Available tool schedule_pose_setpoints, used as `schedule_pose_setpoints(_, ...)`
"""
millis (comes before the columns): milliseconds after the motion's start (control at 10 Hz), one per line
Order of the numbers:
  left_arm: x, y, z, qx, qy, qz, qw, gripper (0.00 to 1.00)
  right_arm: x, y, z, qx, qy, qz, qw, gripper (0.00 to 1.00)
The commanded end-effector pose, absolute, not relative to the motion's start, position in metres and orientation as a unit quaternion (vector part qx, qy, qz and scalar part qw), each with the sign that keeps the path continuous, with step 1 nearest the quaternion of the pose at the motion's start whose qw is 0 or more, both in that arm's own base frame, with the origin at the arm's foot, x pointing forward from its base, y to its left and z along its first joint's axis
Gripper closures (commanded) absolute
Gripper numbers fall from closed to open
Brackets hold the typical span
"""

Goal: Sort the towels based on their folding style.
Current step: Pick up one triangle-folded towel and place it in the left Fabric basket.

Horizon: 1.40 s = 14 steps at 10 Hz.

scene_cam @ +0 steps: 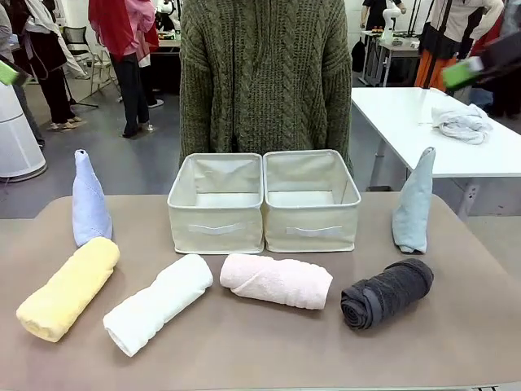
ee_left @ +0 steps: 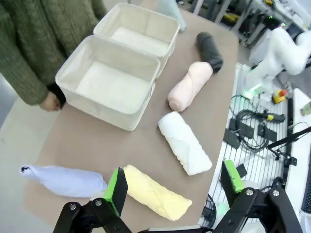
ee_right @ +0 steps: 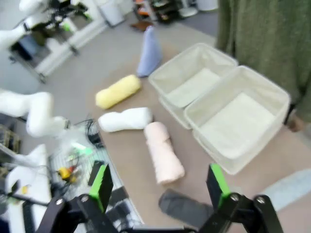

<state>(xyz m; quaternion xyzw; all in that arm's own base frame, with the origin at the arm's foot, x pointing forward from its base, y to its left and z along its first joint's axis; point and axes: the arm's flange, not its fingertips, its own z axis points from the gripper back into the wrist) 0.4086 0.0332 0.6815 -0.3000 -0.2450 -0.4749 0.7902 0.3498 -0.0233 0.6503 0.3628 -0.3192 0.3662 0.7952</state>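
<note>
Both grippers hang above the table (scene_cam: pixel 260 358). Left gripper (ee_left: pixel 175 183): jaws wide, nothing between them. Right gripper (ee_right: pixel 159 180): same, wide and holding nothing.

We see all six towels on the table, none in a bin:
- Lavender cone (scene_cam: pixel 88 204) stands upright near the far left corner.
- Pale grey-blue cone (scene_cam: pixel 413 204) stands upright near the far right corner.
- Four rolls lie in a row along the near side, apart from one another.
- Yellow roll (scene_cam: pixel 69 287) is by the left edge, just beside the lavender cone; we can't tell if they touch.
- White roll (scene_cam: pixel 159 303) comes next, and the pink roll (scene_cam: pixel 277 280) lies about mid-table.
- Dark grey roll (scene_cam: pixel 387 293) lies toward the right edge.

Left bin (scene_cam: pixel 216 204) and right bin (scene_cam: pixel 309 202) sit side by side at the middle of the far edge, touching, both empty. A person in a green knit sweater (scene_cam: pixel 264 73) stands behind them at the far edge, one hand (ee_left: pixel 50 102) just beside a bin.
</note>
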Motion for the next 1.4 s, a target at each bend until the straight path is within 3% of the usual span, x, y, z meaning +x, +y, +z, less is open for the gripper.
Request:
schedule_pose_setpoints(0, 0.418, 0.065, 0.672, -0.338, -0.301, -0.494, 0.742, 0.00, 0.355, -0.057, 0.637, 0.379, -0.315, 0.360, 0.792, 0.00)
schedule_pose_setpoints(400, 0.398, 0.133, 0.657, -0.310, -0.406, -0.446, 0.735, 0.00, 0.320, -0.123, 0.621, 0.379, -0.407, 0.307, 0.773, 0.00)
schedule_pose_setpoints(800, 0.374, 0.181, 0.649, -0.308, -0.415, -0.399, 0.757, 0.00, 0.287, -0.162, 0.618, 0.368, -0.439, 0.264, 0.776, 0.00)
schedule_pose_setpoints(1000, 0.369, 0.172, 0.650, -0.306, -0.410, -0.389, 0.766, 0.00, 0.284, -0.156, 0.616, 0.346, -0.402, 0.261, 0.806, 0.00)
schedule_pose_setpoints(1300, 0.377, 0.190, 0.649, -0.303, -0.406, -0.394, 0.767, 0.00, 0.287, -0.172, 0.623, 0.363, -0.430, 0.255, 0.786, 0.00)
